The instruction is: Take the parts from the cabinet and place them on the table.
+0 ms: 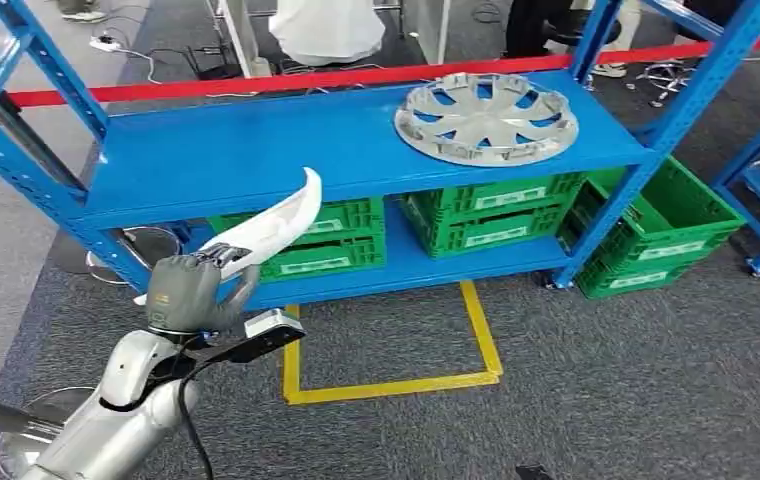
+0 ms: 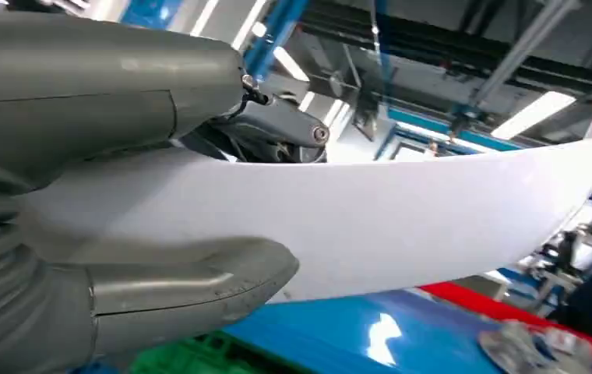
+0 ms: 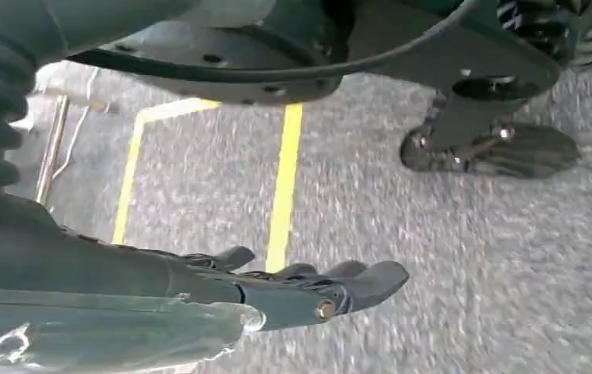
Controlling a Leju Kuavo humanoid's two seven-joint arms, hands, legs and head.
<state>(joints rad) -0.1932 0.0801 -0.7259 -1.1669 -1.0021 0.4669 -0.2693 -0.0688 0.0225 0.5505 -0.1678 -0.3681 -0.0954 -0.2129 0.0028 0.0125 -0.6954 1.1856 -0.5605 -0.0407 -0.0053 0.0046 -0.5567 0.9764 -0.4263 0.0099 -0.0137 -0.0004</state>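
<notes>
One part in hand: my left robot hand [image 1: 191, 288] has its fingers wrapped around the near end of a curved white trim piece [image 1: 278, 222], thumb under, darker fingers over the top.
Where it sits: the long tip sticks up and away from my robot hand, hanging just in front of the blue shelf [image 1: 256, 150] edge.
Grip tip: I'm holding it by one end, so I reckon the far tip will swing. Slow turns, wrist level.
Other robot hand: my right robot hand [image 3: 308, 288] hangs over the grey carpet with fingers fairly straight and nothing in them.
Left to fetch: silver hubcap [image 1: 486, 120], beyond and to the right of my left robot hand.
Table: can't see it, so I'd guess a turn comes first.
</notes>
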